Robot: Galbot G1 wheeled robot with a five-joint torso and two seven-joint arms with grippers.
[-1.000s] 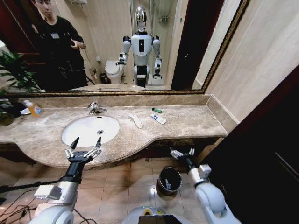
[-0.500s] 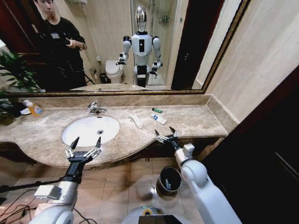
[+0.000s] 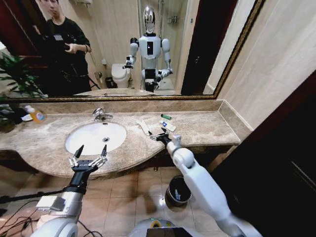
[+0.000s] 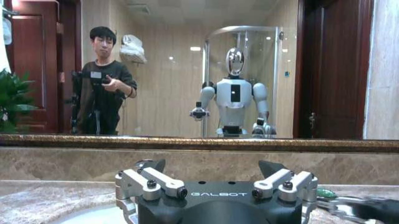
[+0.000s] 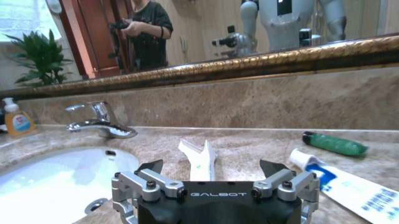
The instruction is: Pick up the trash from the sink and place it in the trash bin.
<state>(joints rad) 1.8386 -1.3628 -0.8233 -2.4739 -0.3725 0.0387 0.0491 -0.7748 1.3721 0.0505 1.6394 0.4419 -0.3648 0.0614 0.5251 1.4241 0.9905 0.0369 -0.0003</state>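
While the right hand (image 3: 159, 135) hangs wide open and empty just short of the white sachet (image 5: 201, 158) on the surface (image 3: 207, 127), its fingers could nudge that flat litter away.

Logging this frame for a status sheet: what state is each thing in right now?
Left hand: open, at the counter's front edge by the sink.
Right hand: open, above the counter near the white sachet.
Blue-and-white packet: flat on the counter.
Green piece: on the counter, near the back wall.
Faucet: no water seen running.
Trash bin: open-topped, upright on the floor.
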